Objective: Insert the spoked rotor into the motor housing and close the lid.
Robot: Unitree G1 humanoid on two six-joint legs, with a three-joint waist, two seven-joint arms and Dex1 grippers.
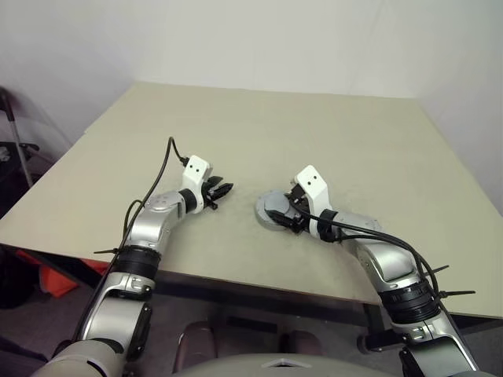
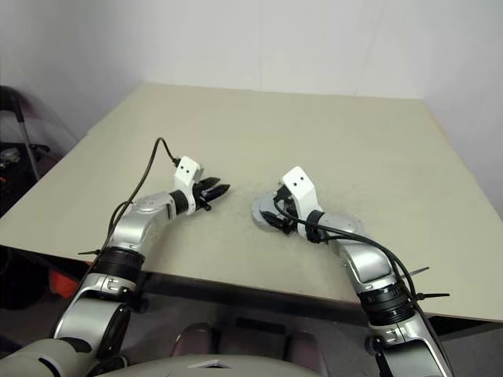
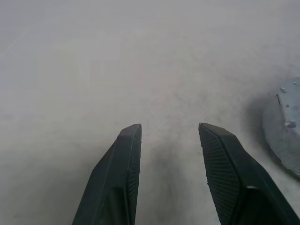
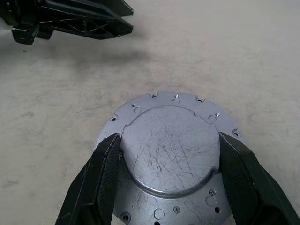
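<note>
Grey metal, round and flat, the motor housing [image 4: 171, 154] lies on the table [image 1: 314, 133], near the table's front edge and about the middle of its width. What shows is a smooth raised disc, covered in thin scratches, sitting on a wider flat plate. The plate has small screw holes dotted around its rim, and the rim has little notches. I cannot tell whether this top face is the lid, and the spoked rotor is not something I can pick out.

The right gripper [image 4: 171, 161] has one black finger on each side of the raised disc, right against its edge. Its fingers [image 4: 101, 178] are ridged on the inside faces. Whether they squeeze the disc or just sit beside it, I cannot tell.

The left gripper [image 1: 224, 189] hangs just above the table, near the housing on its left side, and points toward it. Its two fingers [image 3: 119, 176] stand apart with nothing between them. They are dark, pointed and ridged too.

The table is pale beige, dull and a little speckled. Beyond the housing it runs wide and bare toward the far edge.
</note>
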